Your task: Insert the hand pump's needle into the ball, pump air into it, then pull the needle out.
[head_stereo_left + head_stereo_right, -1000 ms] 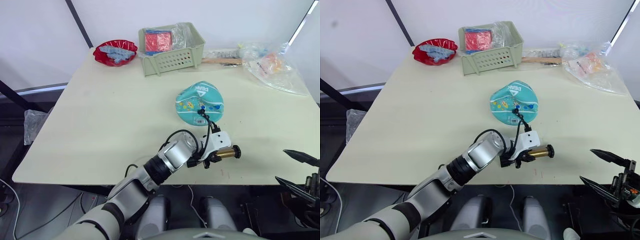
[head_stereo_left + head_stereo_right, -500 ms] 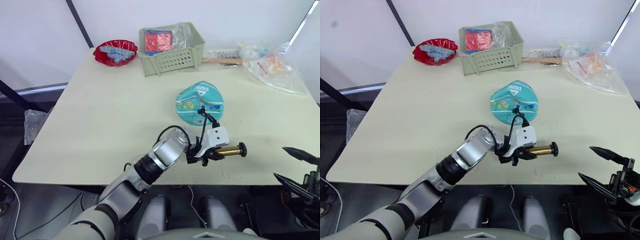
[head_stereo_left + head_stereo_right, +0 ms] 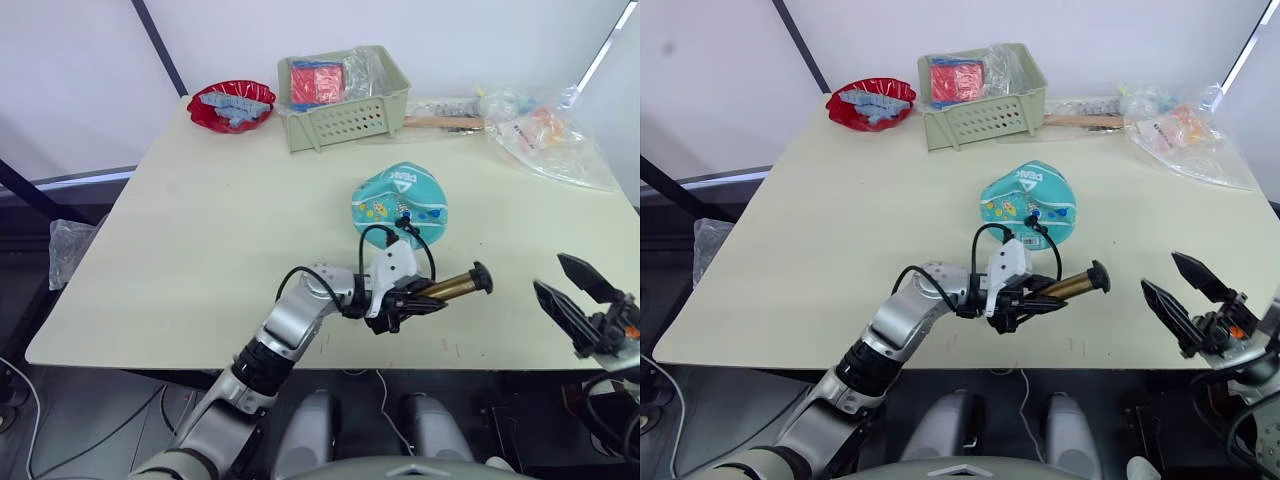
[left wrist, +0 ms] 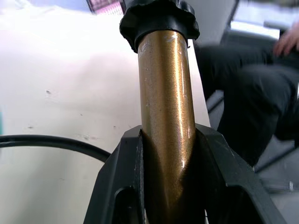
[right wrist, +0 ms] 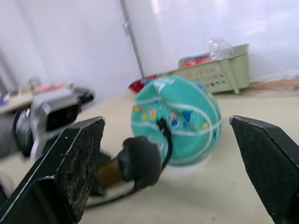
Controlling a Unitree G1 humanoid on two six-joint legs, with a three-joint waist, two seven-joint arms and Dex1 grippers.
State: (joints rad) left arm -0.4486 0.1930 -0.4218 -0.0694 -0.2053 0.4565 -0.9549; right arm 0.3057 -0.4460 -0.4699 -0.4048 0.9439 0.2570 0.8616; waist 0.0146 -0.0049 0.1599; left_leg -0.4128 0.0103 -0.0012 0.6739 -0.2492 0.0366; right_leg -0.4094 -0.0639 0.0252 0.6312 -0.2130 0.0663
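Observation:
The teal ball [image 3: 400, 205] lies slack and dented on the table [image 3: 200, 230], right of centre. My left gripper [image 3: 408, 300] is shut on the hand pump [image 3: 450, 288], a gold cylinder held above the table's front edge with its black handle end tilted up to the right. In the left wrist view both fingers [image 4: 121, 186] clamp the gold barrel [image 4: 166, 93]. A thin black hose [image 3: 372, 238] loops from the pump to the ball's near side; the needle is hidden there. My right gripper [image 3: 567, 295] is open, off the table's front right, fingers pointing toward the pump handle [image 5: 140, 161].
A green basket [image 3: 345, 120] with red packets, a red bowl [image 3: 232, 105], a wooden stick [image 3: 445, 122] and clear plastic bags [image 3: 545, 130] line the table's far edge. A seated person's legs [image 4: 247, 93] show beyond the table in the left wrist view.
My left gripper has drawn back to the left and tilted the pump, raising its handle end. My right gripper has risen and come closer to the pump.

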